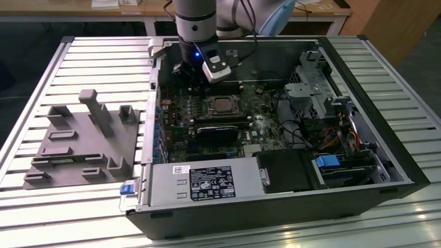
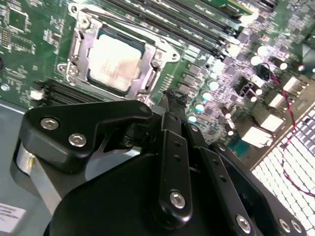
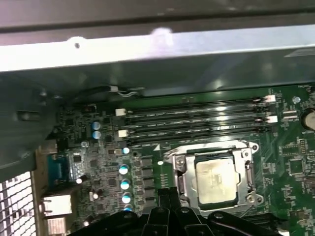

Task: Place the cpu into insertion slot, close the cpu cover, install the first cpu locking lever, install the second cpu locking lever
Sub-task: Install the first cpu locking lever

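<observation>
The cpu (image 1: 222, 105) (image 2: 115, 61) (image 3: 215, 175), a square chip with a dull metal top, lies flat in the insertion slot (image 1: 210, 105) on the green board. The silver cpu cover (image 2: 82, 46) (image 3: 180, 166) lies down around it, and the chip shows through its window. My gripper (image 1: 196, 80) (image 2: 171, 96) (image 3: 167, 193) hangs just beside the socket, a little above the board. Its black fingers (image 2: 173, 147) are pressed together with nothing between them. The thin locking levers at the socket's edges lie down.
The open computer case (image 1: 386, 134) lies on a slatted table. A grey fixture tray (image 1: 82, 139) sits at the exterior view's left. A power supply (image 1: 200, 181), a drive cage (image 1: 317, 93), cables (image 1: 303, 134), memory slots (image 3: 197, 118) and a black block (image 1: 217, 133) crowd the board.
</observation>
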You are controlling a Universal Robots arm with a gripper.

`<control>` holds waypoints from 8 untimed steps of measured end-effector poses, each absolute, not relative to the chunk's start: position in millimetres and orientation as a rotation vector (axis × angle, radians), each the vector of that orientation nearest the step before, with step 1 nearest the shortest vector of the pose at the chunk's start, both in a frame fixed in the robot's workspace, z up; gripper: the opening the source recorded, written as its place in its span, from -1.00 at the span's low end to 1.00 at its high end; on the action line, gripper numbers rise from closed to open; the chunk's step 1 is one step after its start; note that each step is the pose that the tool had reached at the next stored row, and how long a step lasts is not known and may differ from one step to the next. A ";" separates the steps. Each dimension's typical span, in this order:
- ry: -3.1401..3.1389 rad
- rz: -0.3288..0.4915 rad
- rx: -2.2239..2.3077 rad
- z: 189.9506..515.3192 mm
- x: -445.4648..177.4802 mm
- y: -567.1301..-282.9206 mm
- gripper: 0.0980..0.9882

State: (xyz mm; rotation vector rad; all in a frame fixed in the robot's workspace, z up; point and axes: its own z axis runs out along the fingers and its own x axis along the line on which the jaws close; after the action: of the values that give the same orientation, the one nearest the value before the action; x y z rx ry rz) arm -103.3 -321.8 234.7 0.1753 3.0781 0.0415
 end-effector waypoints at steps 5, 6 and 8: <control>3.075 0.042 0.175 234.7 -107.5 -321.8 -0.99; 3.075 0.042 0.175 234.7 -107.5 -321.8 -0.99; 3.075 0.042 0.175 234.7 -107.5 -321.8 -0.99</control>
State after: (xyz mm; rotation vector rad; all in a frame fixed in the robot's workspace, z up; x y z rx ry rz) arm -107.5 -321.8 234.7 0.1748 3.0749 0.0419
